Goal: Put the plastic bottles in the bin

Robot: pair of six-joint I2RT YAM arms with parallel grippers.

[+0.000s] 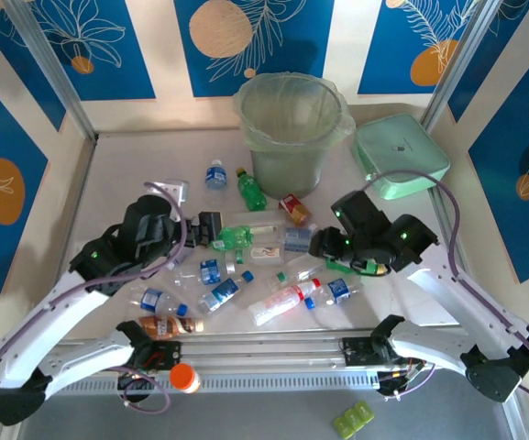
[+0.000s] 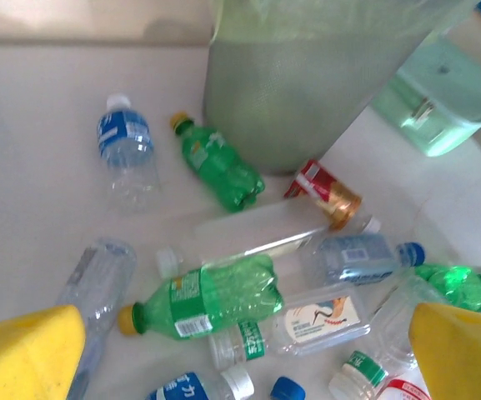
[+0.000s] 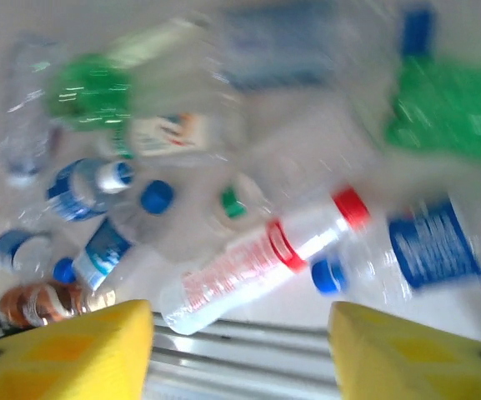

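Item, the bin (image 1: pixel 287 160): upright at 12 o'clock on my bench (image 1: pixel 136 156), bag-lined mouth facing up, which I judge lets either arm drop a load in from above; what lies inside I cannot tell. Item, the plastic bottles (image 1: pixel 236 240): all on their sides, heaped mid-bench between my two wrists, with stragglers toward the bin: a blue-labelled bottle (image 2: pixel 127 150) at 11 o'clock of the heap, a small green bottle (image 2: pixel 223 167) just beside the bin's foot, a red-and-gold bottle (image 2: pixel 328 192) at 1 o'clock near its base. A brown bottle (image 1: pixel 168 325) lies at 7 o'clock by the near rail (image 1: pixel 273 353). With so many on the bench, I count the task as barely begun. Item, mint-green box (image 1: pixel 402 156): flat at 2 o'clock beside the bin, no part of the job. Item, left jaws: spread wide, yellow pads (image 2: pixel 23 350) far apart, nothing between them, touching nothing; they hang at 10 o'clock of the heap above a large green bottle (image 2: pixel 211 304), likely held wide to take its body. Item, right jaws: at 3 o'clock of the heap, its pads (image 3: pixel 82 346) apart though narrower than the left, clamped on nothing; beyond them lie a red-capped bottle (image 3: pixel 257 267) and a blue-banded bottle (image 3: pixel 432 246), the view smeared, so which is meant I cannot tell
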